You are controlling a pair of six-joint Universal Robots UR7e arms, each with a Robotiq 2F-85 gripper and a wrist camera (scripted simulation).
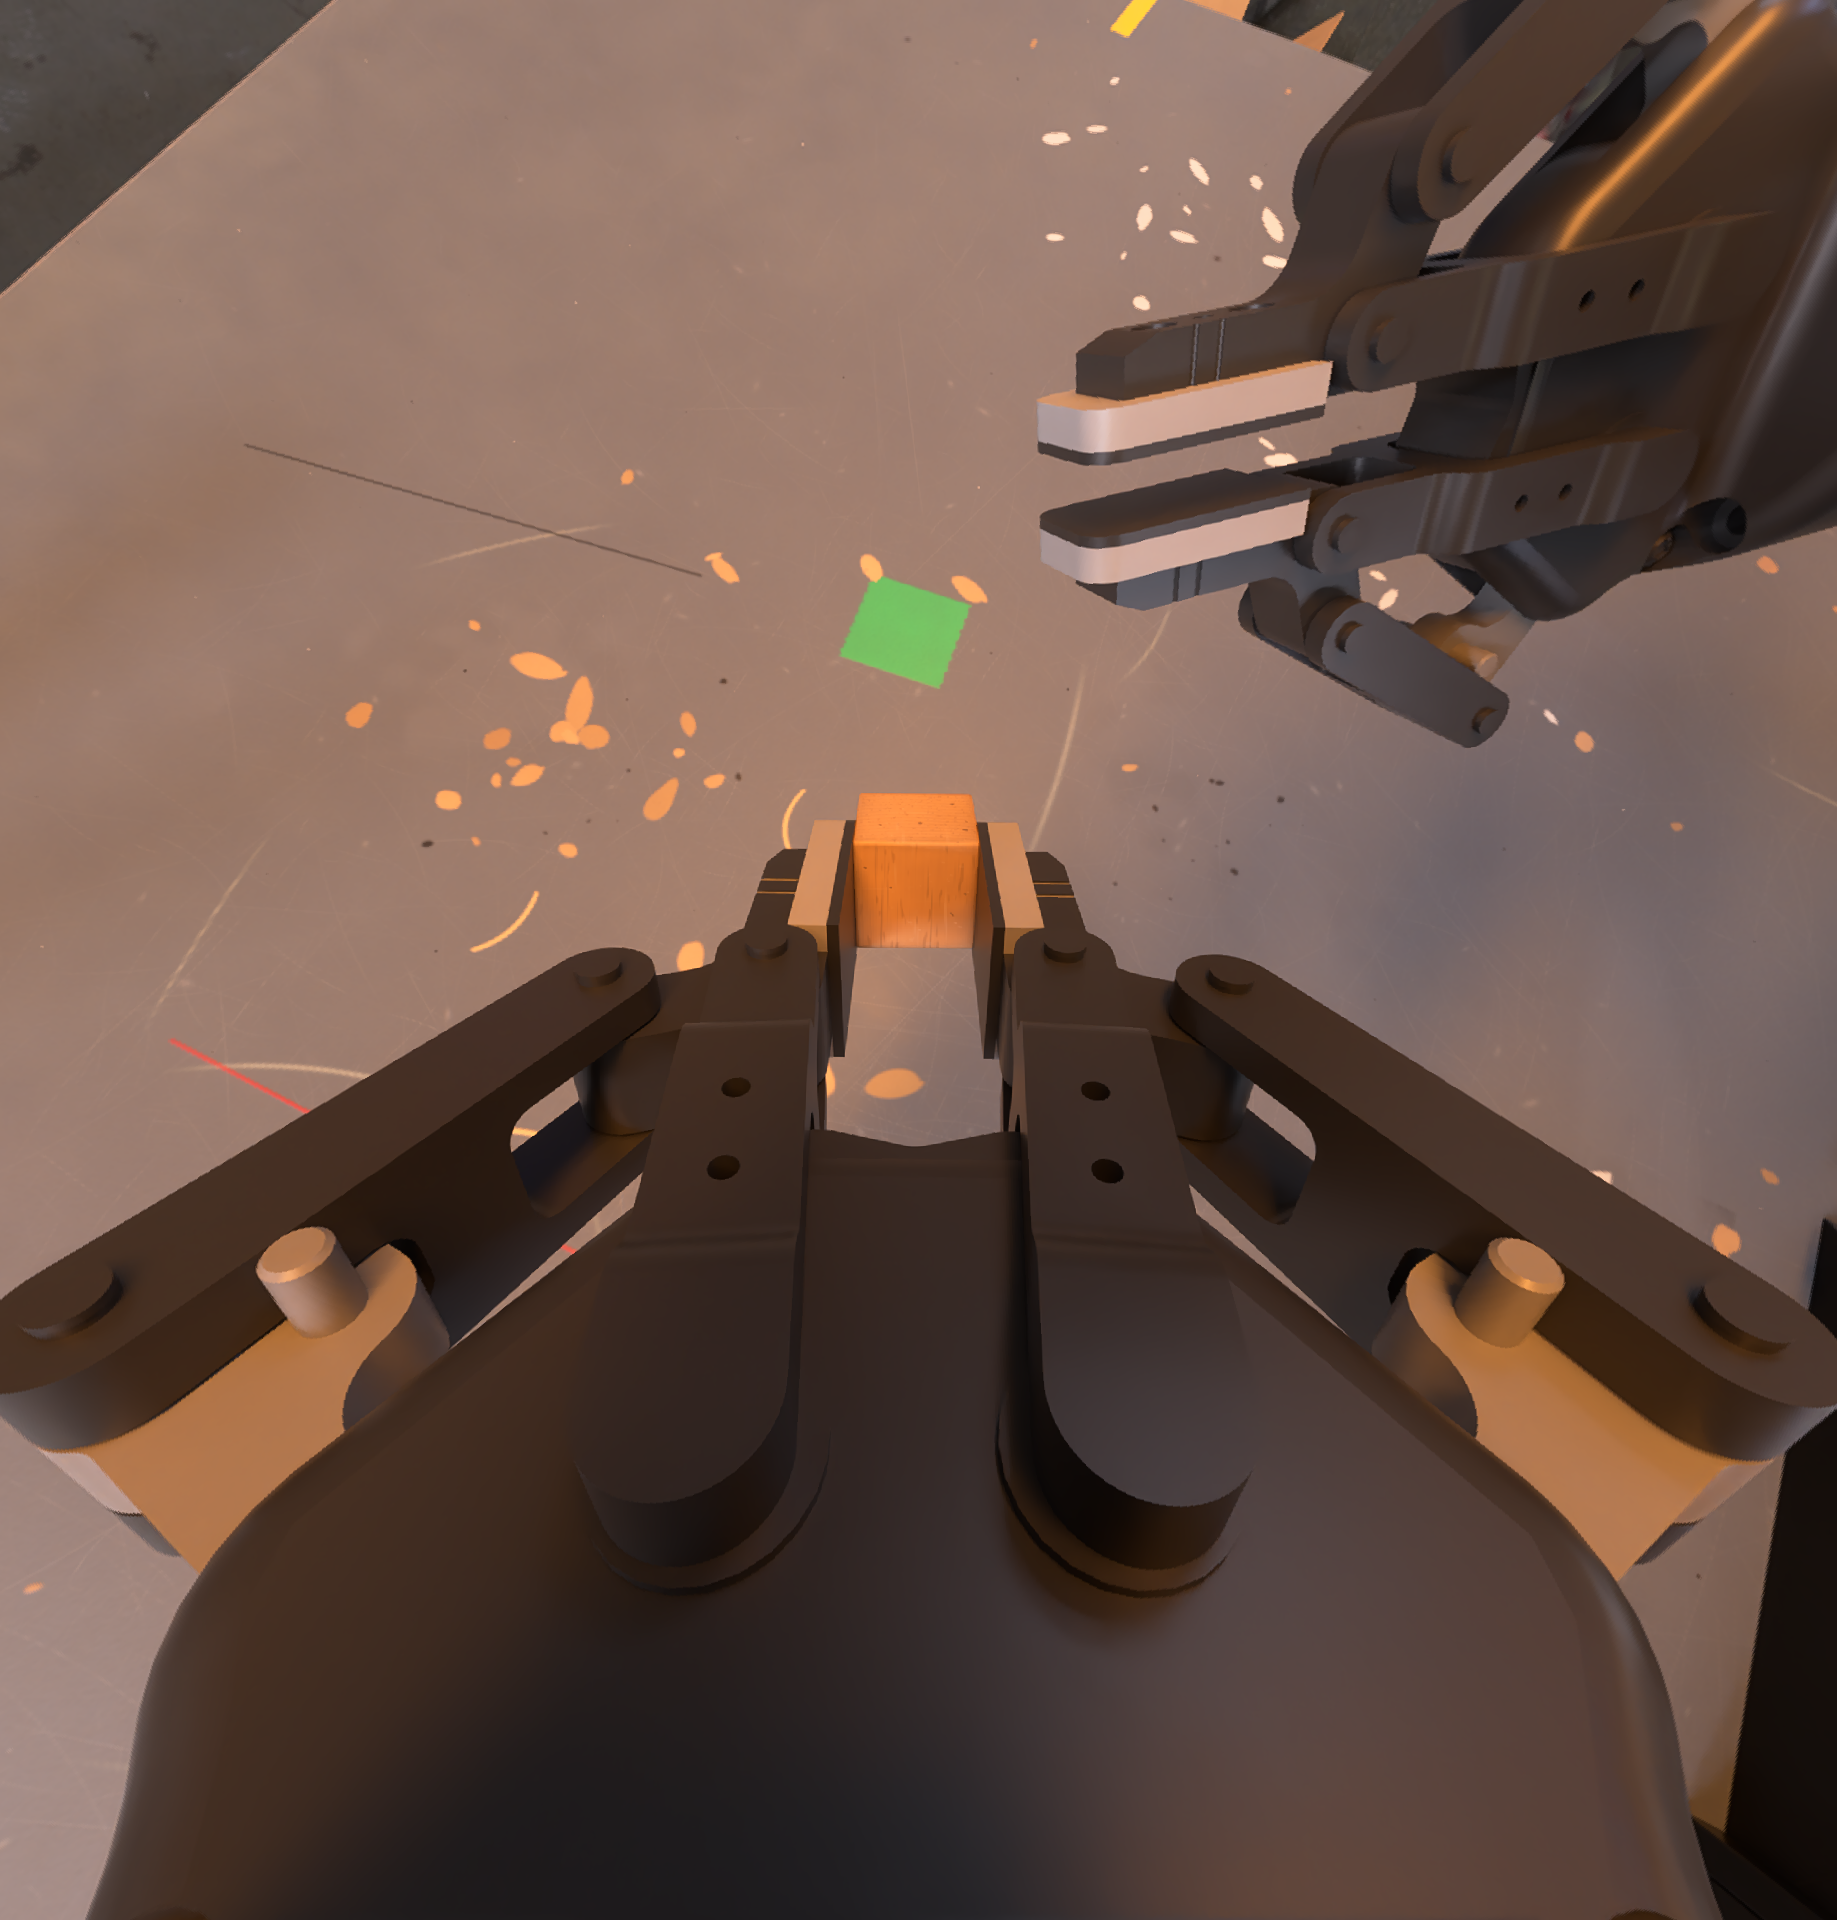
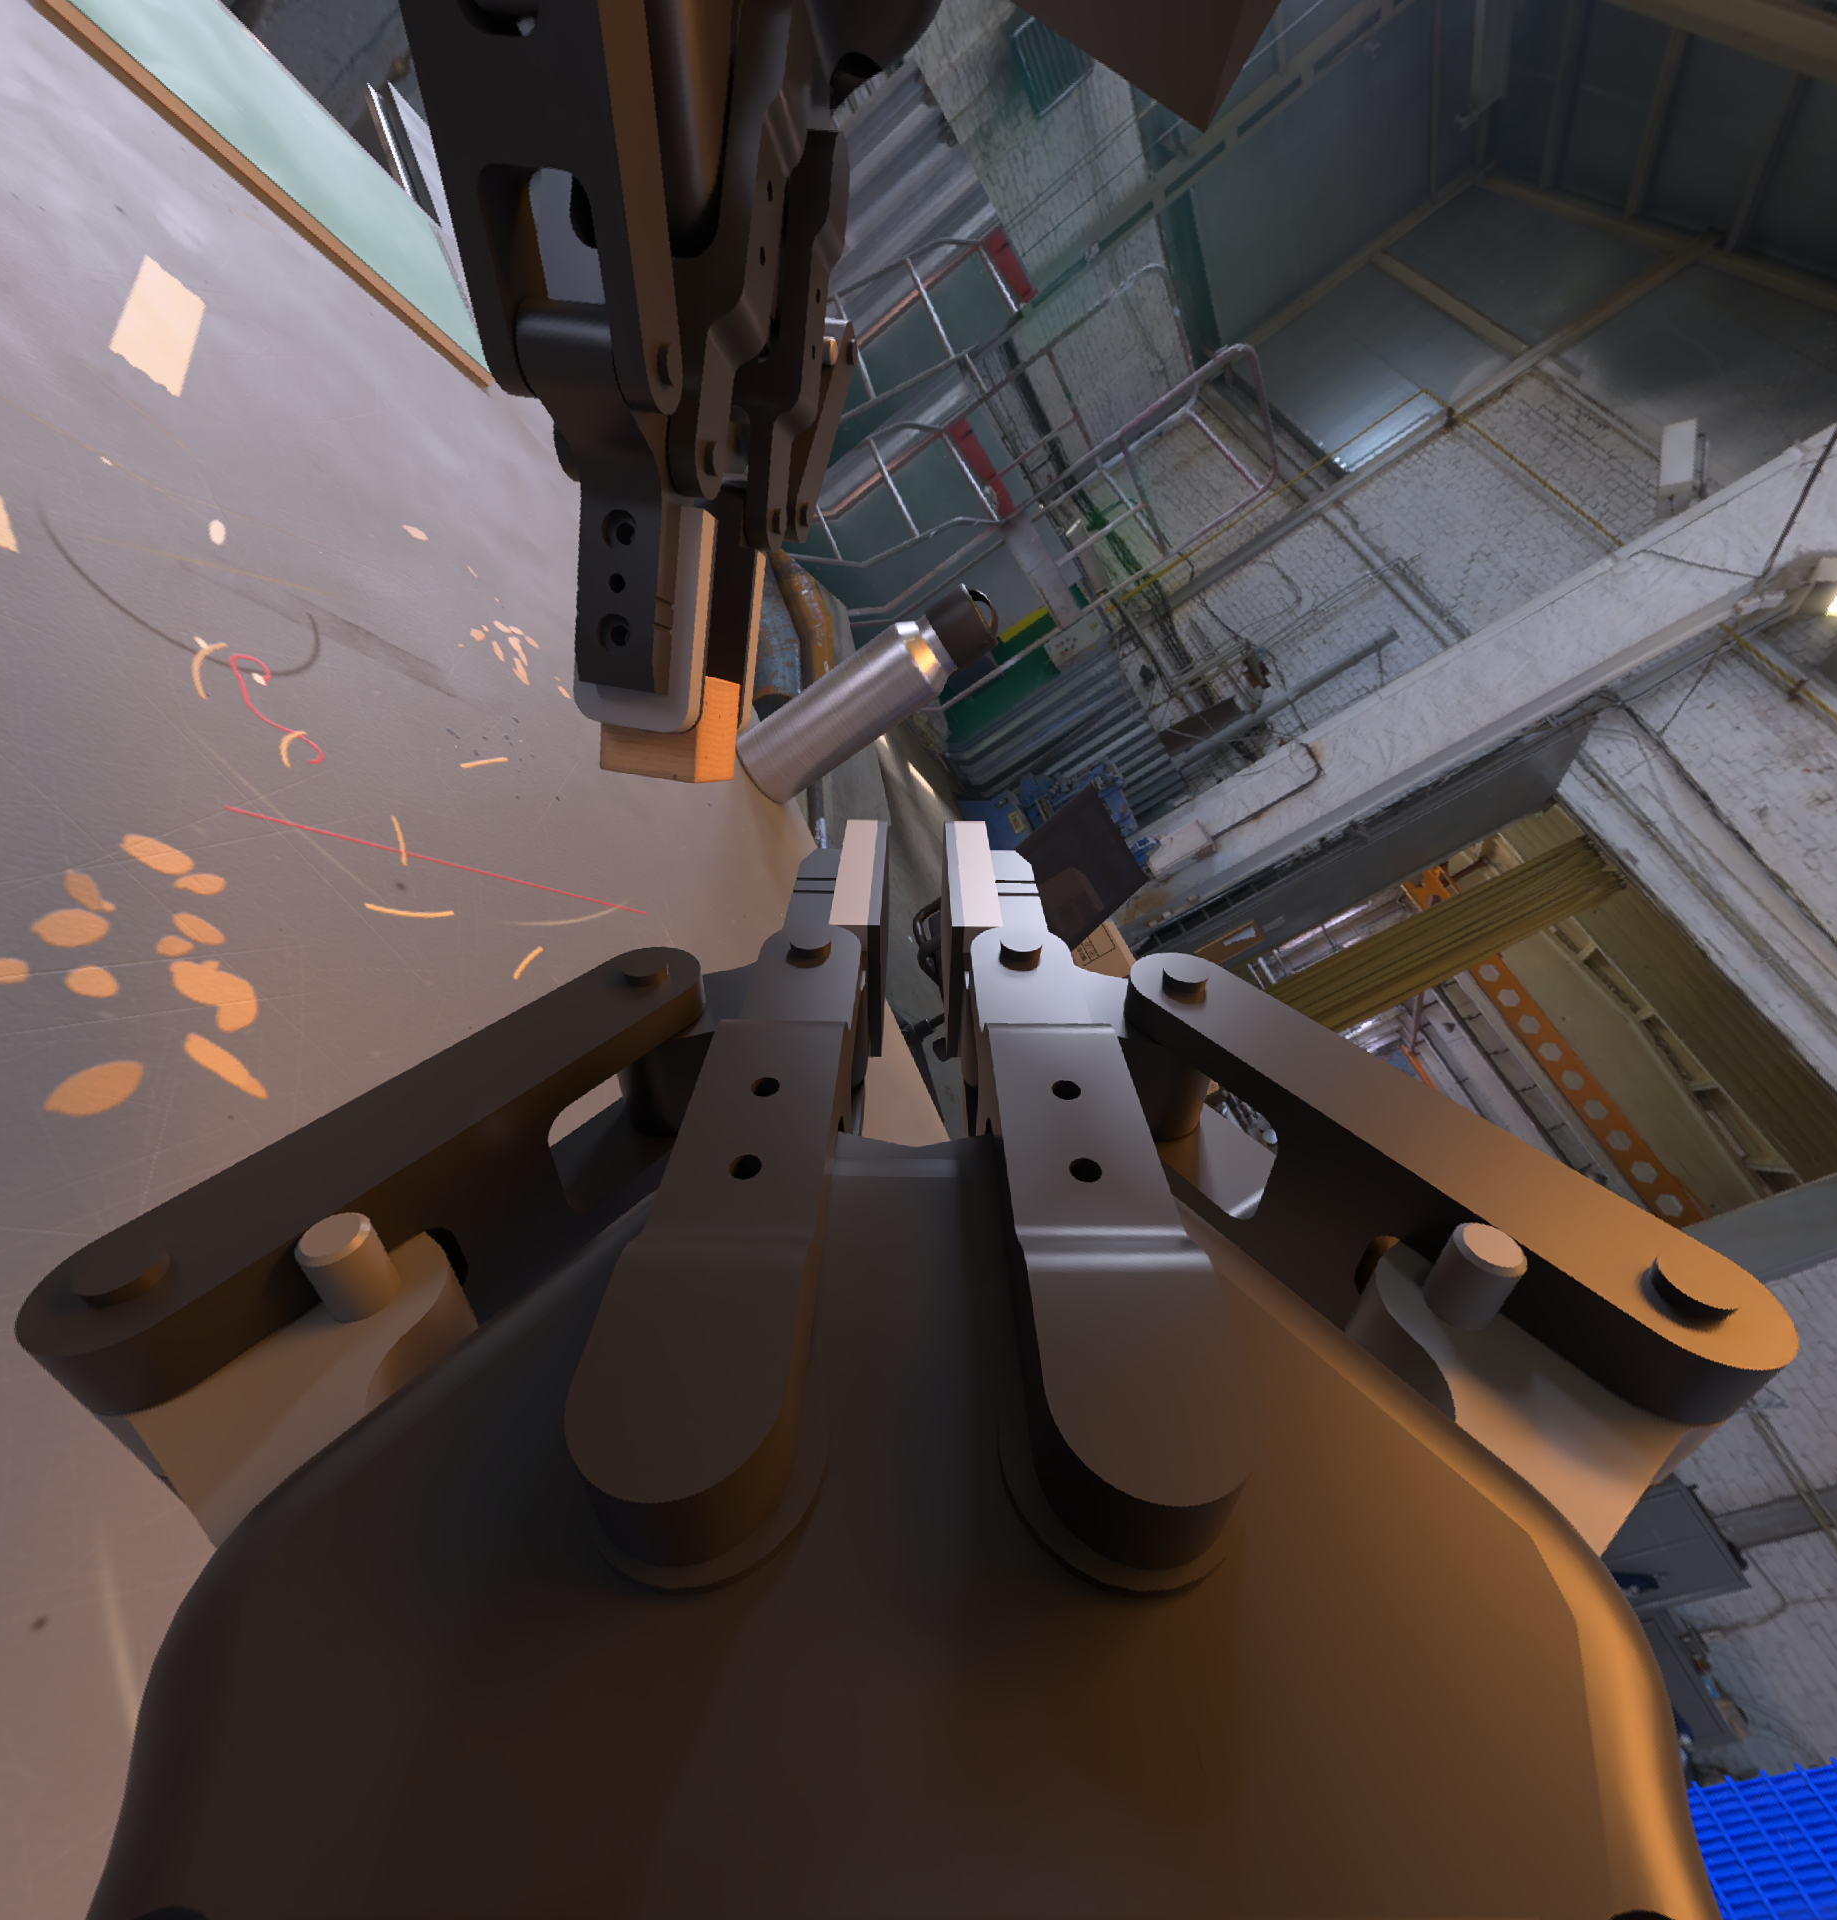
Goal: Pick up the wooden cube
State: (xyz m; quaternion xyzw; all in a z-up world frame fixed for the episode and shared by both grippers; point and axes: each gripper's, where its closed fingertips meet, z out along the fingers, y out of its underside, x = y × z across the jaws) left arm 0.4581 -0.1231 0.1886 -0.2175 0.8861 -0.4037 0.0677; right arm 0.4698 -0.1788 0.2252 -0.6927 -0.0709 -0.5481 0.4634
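The wooden cube [image 1: 912, 873] is small and orange-brown and sits clamped between the pads of my left gripper [image 1: 912, 883], which is shut on it over the grey table [image 1: 478, 312]. The right wrist view shows the same cube [image 2: 665, 753] held at the tip of the left gripper [image 2: 685, 717]. I cannot tell how high it is above the table. My right gripper [image 2: 912, 873] is empty, its fingers only a narrow gap apart. It also shows in the left wrist view [image 1: 1174, 488], hovering to the right beyond the cube.
A flat green square [image 1: 906, 631] lies on the table just beyond the cube. A metal cylinder with a dark cap [image 2: 841, 707] stands near the table's edge behind the cube. A dark block [image 1: 1828, 1558] is at the lower right. A blue crate [image 2: 1787, 1839] lies off the table.
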